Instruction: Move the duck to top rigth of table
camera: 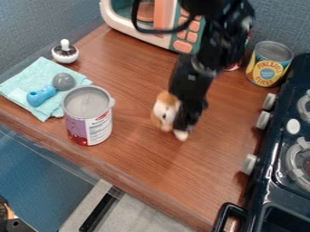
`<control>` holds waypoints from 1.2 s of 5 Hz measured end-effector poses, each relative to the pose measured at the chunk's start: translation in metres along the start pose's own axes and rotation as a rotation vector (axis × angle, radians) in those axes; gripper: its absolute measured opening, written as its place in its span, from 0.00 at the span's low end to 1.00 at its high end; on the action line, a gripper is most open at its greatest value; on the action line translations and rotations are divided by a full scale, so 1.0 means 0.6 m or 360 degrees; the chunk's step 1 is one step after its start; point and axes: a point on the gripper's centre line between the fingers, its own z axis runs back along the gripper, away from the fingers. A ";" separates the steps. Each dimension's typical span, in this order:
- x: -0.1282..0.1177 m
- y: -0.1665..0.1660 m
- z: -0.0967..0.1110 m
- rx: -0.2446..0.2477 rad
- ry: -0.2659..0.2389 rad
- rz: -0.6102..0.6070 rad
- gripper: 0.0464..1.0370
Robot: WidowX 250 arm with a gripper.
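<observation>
- Your wooden tabletop [154, 167] runs from blue-grey walls [36, 29] at the back to a front edge low in the camera view.
- Near its middle you have the small toy animal [162, 111], white with orange-brown patches, right of the large tin [89, 115] with the purple and white label.
- Your gripper [186, 121] hangs down against the toy's right side, partly hiding it; you cannot tell whether it is spread, pressed together or pinching the toy.
- On your left, a light blue cloth [23, 81] lies under a blue-handled thing [41, 96] with a rounded grey end; a small brown and white pot [65, 53] with a knob stands just beyond.
- At the back you see a toy microwave [145, 35] and, farther right, a yellow-labelled can [268, 70].
- A dark stove [275, 176] with pale knobs borders the right side.
</observation>
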 end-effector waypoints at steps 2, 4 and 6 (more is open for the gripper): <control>-0.075 -0.083 0.029 -0.0087 0.0149 -0.0135 0.31; -0.147 -0.126 0.015 -0.0072 0.0199 -0.0251 0.31; -0.174 -0.148 0.007 -0.0075 0.0210 -0.0357 0.38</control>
